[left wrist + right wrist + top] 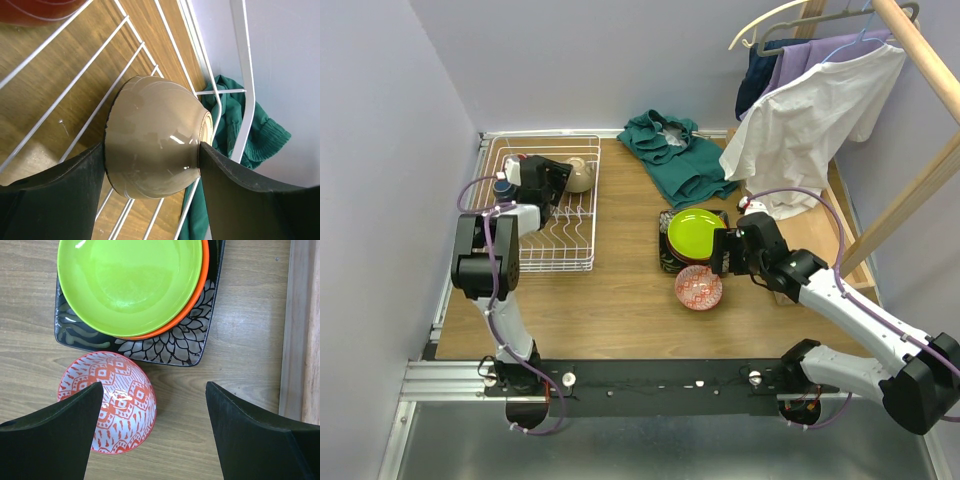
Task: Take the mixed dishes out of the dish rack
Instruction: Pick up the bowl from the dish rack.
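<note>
The white wire dish rack (560,255) stands at the table's back left. In its far right corner a beige bowl (579,175) (155,145) lies on its side. My left gripper (558,182) (151,156) is shut on it, one finger on the rim side and one on the foot. A red cup (35,10) sits farther in the rack. On the table, a lime-green plate (130,285) lies on an orange plate (192,307) on the black square floral plate (170,347). The red-patterned bowl (698,288) (112,400) rests in front. My right gripper (720,252) (155,395) hovers open by the right edge of the plates, holding nothing.
A green cloth (680,155) (260,135) lies crumpled to the right of the rack. A white shirt (810,120) hangs from a wooden clothes frame (920,60) at the back right. A long wooden tray (300,330) runs along the right of the plates.
</note>
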